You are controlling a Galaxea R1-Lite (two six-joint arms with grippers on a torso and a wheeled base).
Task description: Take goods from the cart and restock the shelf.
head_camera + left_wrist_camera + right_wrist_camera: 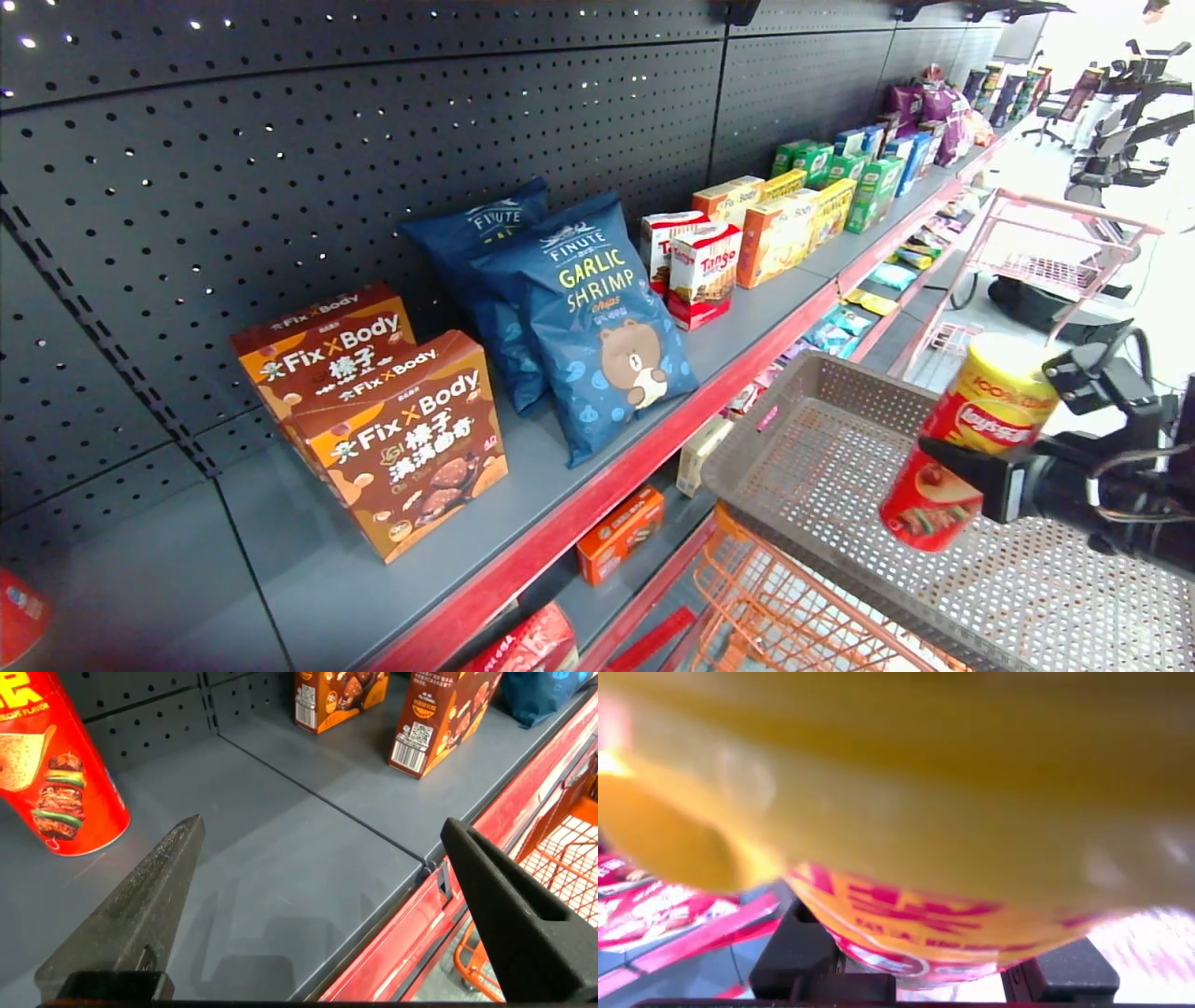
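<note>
My right gripper (1013,425) is shut on a red chip can (971,439) with a yellow lid, holding it tilted above the grey perforated basket (803,420) of the cart. Up close, the right wrist view has the can (906,812) between the two dark fingers (789,957). My left gripper (322,835) stands open over a bare stretch of the grey shelf (308,849), holding nothing. A second red chip can (61,775) stands upright on that shelf, a little beyond the left fingers; it also peeks in at the shelf's left end (19,616).
On the shelf (579,467) stand brown cookie boxes (392,420), blue shrimp-chip bags (597,327) and rows of boxes (775,233) farther right. The shelf has a red front edge (653,448). An orange cart frame (794,616) sits under the basket; a pink cart (1055,243) stands behind.
</note>
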